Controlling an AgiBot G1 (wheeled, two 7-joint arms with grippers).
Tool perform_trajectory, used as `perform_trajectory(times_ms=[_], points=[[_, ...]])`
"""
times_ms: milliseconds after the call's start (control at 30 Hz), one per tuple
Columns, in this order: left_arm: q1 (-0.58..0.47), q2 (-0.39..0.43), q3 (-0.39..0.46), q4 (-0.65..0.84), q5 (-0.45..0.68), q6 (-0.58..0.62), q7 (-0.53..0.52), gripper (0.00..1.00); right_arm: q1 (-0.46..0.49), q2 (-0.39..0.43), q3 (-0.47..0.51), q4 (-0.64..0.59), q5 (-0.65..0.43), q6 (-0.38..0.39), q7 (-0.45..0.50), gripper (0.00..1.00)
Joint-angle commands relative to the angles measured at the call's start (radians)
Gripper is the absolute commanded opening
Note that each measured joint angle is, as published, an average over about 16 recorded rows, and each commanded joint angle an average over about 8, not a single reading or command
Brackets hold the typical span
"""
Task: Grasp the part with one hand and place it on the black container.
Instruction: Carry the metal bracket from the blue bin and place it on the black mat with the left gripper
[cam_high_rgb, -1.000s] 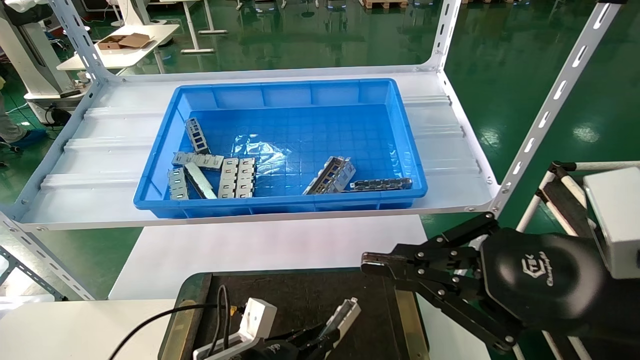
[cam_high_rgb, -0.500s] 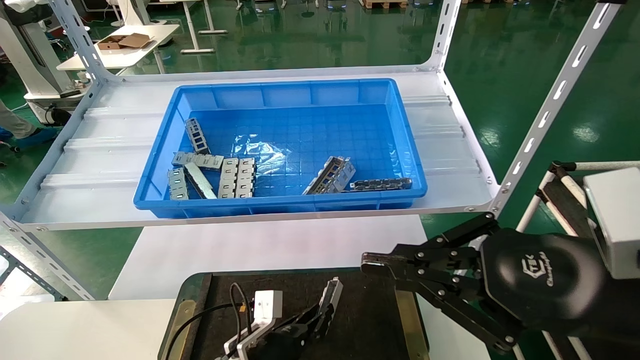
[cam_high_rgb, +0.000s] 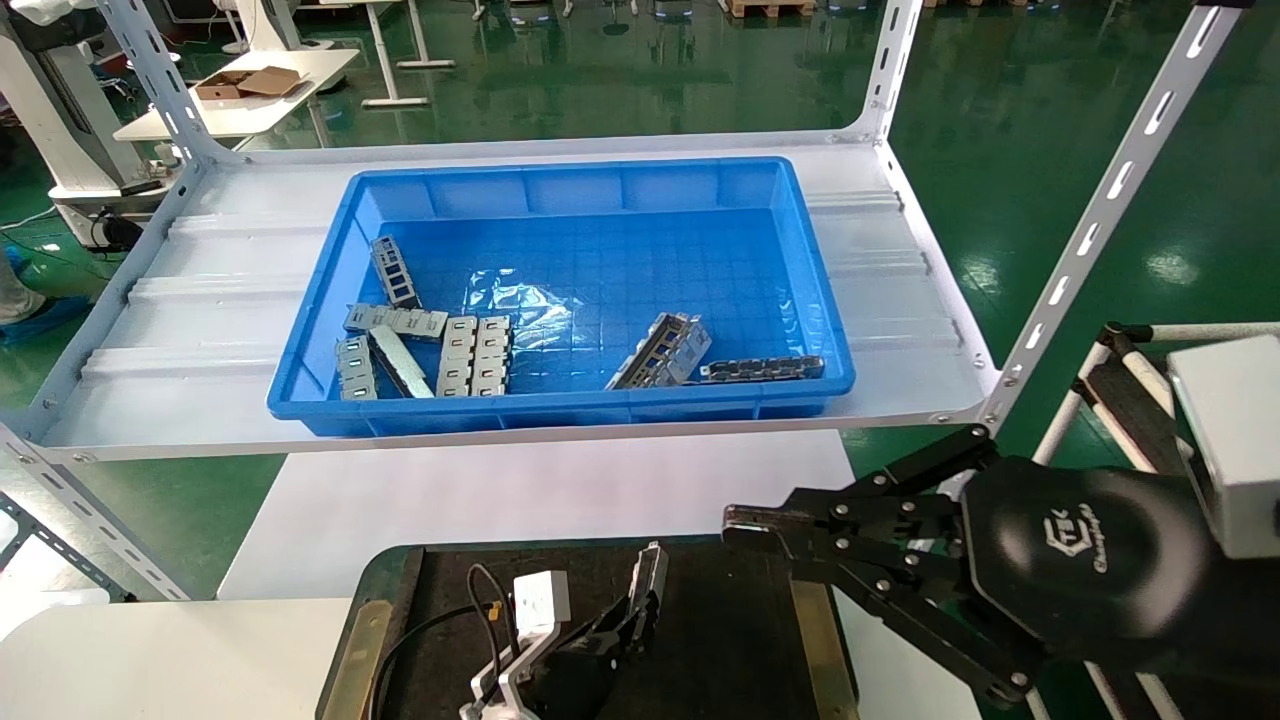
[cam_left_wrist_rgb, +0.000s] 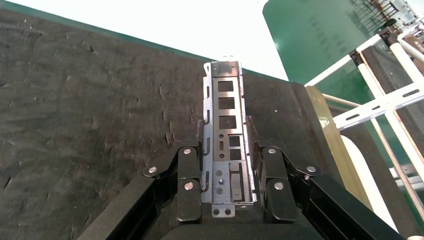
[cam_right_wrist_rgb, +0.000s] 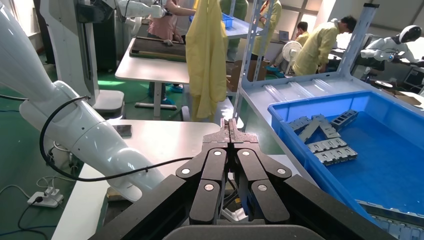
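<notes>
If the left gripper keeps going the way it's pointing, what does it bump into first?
Probably the black container. The left gripper, shut on the part, points down toward its mat, so the part's tip likely touches first, though the gap is unclear.

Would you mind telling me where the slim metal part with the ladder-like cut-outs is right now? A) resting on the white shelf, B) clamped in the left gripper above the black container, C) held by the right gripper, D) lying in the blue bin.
B: the left wrist view shows the part clamped between the fingers of the left gripper, with the black container beneath; the right gripper is shut and holds nothing.
</notes>
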Motion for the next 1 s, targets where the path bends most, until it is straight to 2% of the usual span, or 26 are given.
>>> perform_trajectory(times_ms=[33,100,167,267,333,367,433,467,1000], points=[[0.001,0.009,-0.002,0.011,0.001,-0.009,0.000,0.00,0.000,0.000,0.000,0.000,0.000,0.000,0.000,0.06],[0.001,0.012,0.000,0.017,0.001,-0.014,-0.003,0.01,0.000,0.000,0.000,0.000,0.000,0.000,0.000,0.19],[0.001,0.014,0.002,0.022,-0.001,-0.018,-0.006,0.11,0.000,0.000,0.000,0.000,0.000,0.000,0.000,0.44],[0.000,0.016,0.006,0.027,-0.005,-0.021,-0.013,0.46,0.000,0.000,0.000,0.000,0.000,0.000,0.000,0.79],[-0.001,0.017,0.009,0.031,-0.009,-0.021,-0.020,0.71,0.000,0.000,0.000,0.000,0.000,0.000,0.000,0.95],[-0.001,0.017,0.010,0.033,-0.011,-0.022,-0.023,0.83,0.000,0.000,0.000,0.000,0.000,0.000,0.000,1.00],[-0.003,0.017,0.014,0.036,-0.015,-0.023,-0.029,0.98,0.000,0.000,0.000,0.000,0.000,0.000,0.000,1.00],[-0.003,0.018,0.015,0.038,-0.016,-0.024,-0.032,1.00,0.000,0.000,0.000,0.000,0.000,0.000,0.000,1.00],[-0.013,0.013,0.042,0.017,-0.018,-0.036,-0.061,1.00,0.000,0.000,-0.001,0.000,0.001,0.000,0.000,1.00]])
